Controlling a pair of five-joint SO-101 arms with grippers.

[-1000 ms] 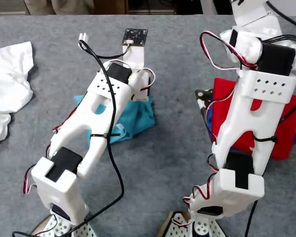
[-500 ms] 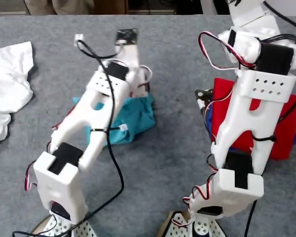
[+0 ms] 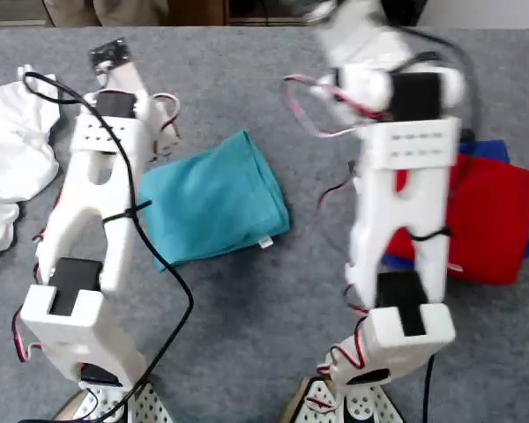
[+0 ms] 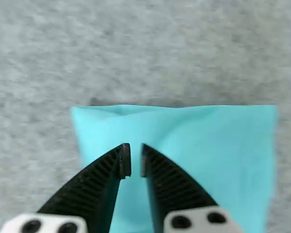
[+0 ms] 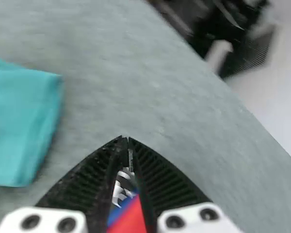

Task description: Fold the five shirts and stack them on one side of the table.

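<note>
Both arms have swung leftward — the teal shirt (image 3: 213, 198) is now uncovered.
Since a second ago the left arm (image 3: 93, 203) has moved off the folded teal shirt toward the table's (image 3: 273, 300) left edge, beside the crumpled white shirts (image 3: 13, 150). The right arm (image 3: 406, 194) has come inward from the right edge, where the red shirt (image 3: 489, 211) lies on a blue shirt (image 3: 485, 150). The left gripper (image 4: 131, 160) is all but closed over the teal cloth, gripping nothing. The right gripper (image 5: 128, 141) has its tips together over grey table — nothing pinched there.
</note>
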